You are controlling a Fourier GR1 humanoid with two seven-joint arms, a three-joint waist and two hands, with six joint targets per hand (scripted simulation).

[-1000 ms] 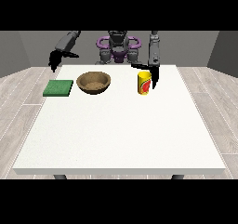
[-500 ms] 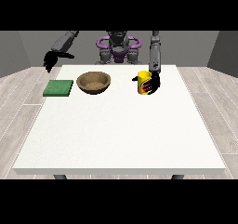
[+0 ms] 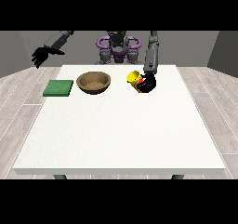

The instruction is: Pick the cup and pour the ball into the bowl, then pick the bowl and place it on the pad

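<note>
Cup in hand: the yellow cylindrical cup with a red band [image 3: 135,80] is off the large white table [image 3: 121,130] and tipped over, its open mouth leaning toward the view's left, toward the round brown wooden bowl [image 3: 94,82]. The black hand at the view's right [image 3: 148,82] has its fingers curled round the cup's lower part, gripping it, with the grey forearm coming straight down from above. The cup hangs near the table's far edge, a little right of the middle of that edge, and apart from the bowl, not over it. Whether the ball is inside the cup cannot be told from this view.

The bowl sits upright on the table near the far edge, left of centre. Just beside it, nearer the far left corner, lies the flat green square pad [image 3: 58,88], apart from the bowl and bare on top.

The black hand at the view's left [image 3: 41,56] is up in the air beyond the table's far left corner, its fingers spread and hanging downward, holding nothing.
</note>
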